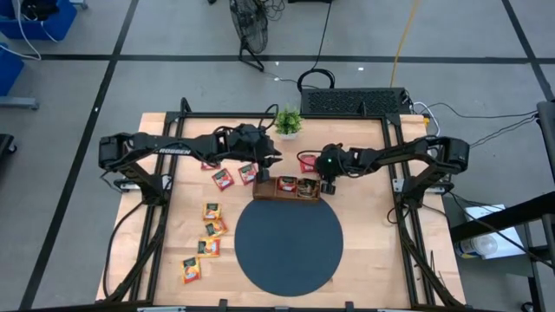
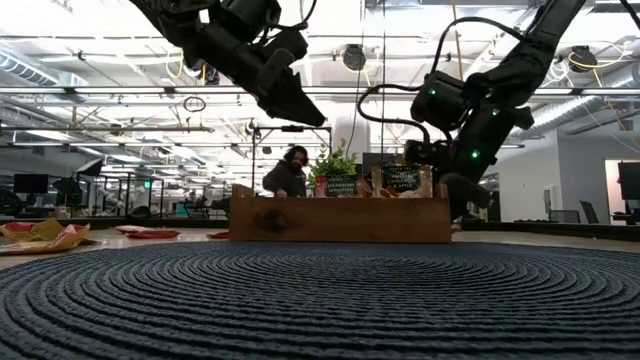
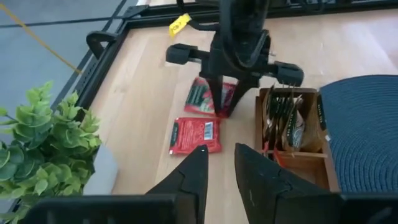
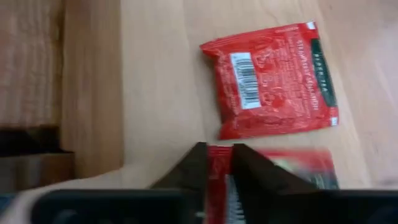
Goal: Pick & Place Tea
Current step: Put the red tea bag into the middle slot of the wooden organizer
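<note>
light: bright, even overhead | shadows: soft | blur: right wrist foreground

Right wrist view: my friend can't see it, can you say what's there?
The right gripper pinches the edge of a red tea sachet on the wooden table. Another red sachet lies flat just beyond it.

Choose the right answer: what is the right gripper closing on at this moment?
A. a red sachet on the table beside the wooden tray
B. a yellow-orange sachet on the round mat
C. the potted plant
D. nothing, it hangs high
A: in the right wrist view the right gripper pinches the edge of a red sachet lying on the bare table beside the wooden tray.
</note>
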`<action>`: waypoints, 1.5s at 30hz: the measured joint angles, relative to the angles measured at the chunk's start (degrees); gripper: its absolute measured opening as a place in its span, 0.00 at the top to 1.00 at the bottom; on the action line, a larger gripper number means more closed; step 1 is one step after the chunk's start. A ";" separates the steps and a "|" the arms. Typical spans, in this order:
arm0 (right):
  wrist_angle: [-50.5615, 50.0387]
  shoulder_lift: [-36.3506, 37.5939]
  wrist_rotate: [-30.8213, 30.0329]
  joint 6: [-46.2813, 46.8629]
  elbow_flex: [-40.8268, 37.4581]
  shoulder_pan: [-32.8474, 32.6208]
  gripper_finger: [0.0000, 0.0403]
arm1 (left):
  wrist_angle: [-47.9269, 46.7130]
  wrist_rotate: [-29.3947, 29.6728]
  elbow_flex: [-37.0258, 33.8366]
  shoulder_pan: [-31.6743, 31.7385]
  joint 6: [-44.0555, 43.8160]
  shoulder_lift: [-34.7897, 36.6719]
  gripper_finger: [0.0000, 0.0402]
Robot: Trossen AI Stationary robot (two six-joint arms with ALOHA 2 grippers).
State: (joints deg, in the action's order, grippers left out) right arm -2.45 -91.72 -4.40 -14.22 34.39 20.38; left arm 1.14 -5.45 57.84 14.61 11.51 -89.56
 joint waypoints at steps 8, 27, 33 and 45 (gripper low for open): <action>-1.02 2.68 -11.36 -1.50 -0.11 -4.02 1.00 | -1.11 0.00 0.00 -0.04 -0.68 -0.02 0.79; 34.43 6.46 -34.39 -41.05 0.28 -27.57 1.00 | 13.17 -8.74 0.61 1.95 -29.05 -1.28 0.79; 44.30 -0.55 -34.35 -48.37 2.56 -29.08 1.00 | 13.78 -10.55 0.59 2.05 -34.10 -4.08 0.79; 44.23 -4.74 -33.12 -50.75 7.54 -29.02 1.00 | 15.97 -11.35 0.59 1.67 -37.57 -5.99 0.79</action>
State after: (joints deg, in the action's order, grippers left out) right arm 41.78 -96.47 -37.52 -64.97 41.93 -8.64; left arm 17.10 -16.81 58.43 16.28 -26.06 -95.55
